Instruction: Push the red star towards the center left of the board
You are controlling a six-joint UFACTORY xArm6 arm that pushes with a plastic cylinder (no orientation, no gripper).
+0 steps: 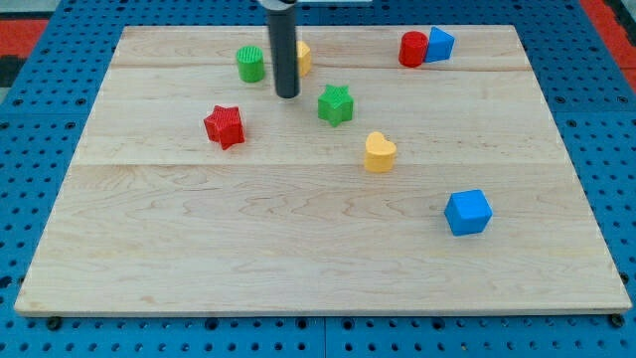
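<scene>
Red star (225, 126) sits on the surface (298, 249) at upper left of centre. The rod's tip (287, 95), no gripper and holding nothing, stands apart to the star's upper right, between green cylinder (250, 64) and green star (336, 104).

- A pale wooden board (318, 259) of joined planks fills most of the view, with faint seams running left to right.
- Beneath and around it lies a blue perforated surface (30, 109) dotted with regular holes.
- The light is even and soft.
</scene>
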